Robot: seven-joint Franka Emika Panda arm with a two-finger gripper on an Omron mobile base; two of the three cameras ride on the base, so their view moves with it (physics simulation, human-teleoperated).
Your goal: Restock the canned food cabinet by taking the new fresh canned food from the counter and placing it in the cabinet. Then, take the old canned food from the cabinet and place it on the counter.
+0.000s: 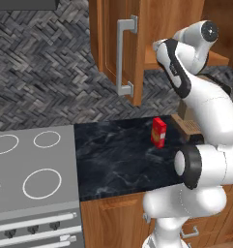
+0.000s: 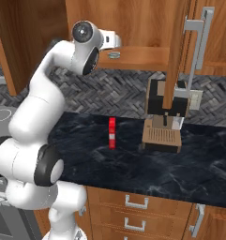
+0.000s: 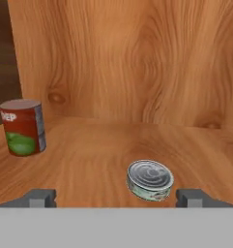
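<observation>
My gripper (image 3: 115,198) is inside the brown wall cabinet (image 2: 133,18), open, with its fingertips (image 3: 40,197) far apart just above the wooden shelf (image 3: 89,155). The flat silver tin (image 3: 150,180) lies on the shelf between the fingers, nearer the right one and touching neither. In the right base view the tin (image 2: 115,55) sits at the shelf's front edge, just below my hand. The old can (image 3: 21,127), with its orange-red label, stands upright at the back left of the shelf. Below lies the black counter (image 1: 118,160).
The cabinet door (image 2: 176,56) stands open with its grey bar handle (image 2: 199,47) to the right. A red carton (image 2: 112,132) stands on the counter and a coffee machine (image 2: 165,119) sits under the door. The stove (image 1: 31,169) is on the left.
</observation>
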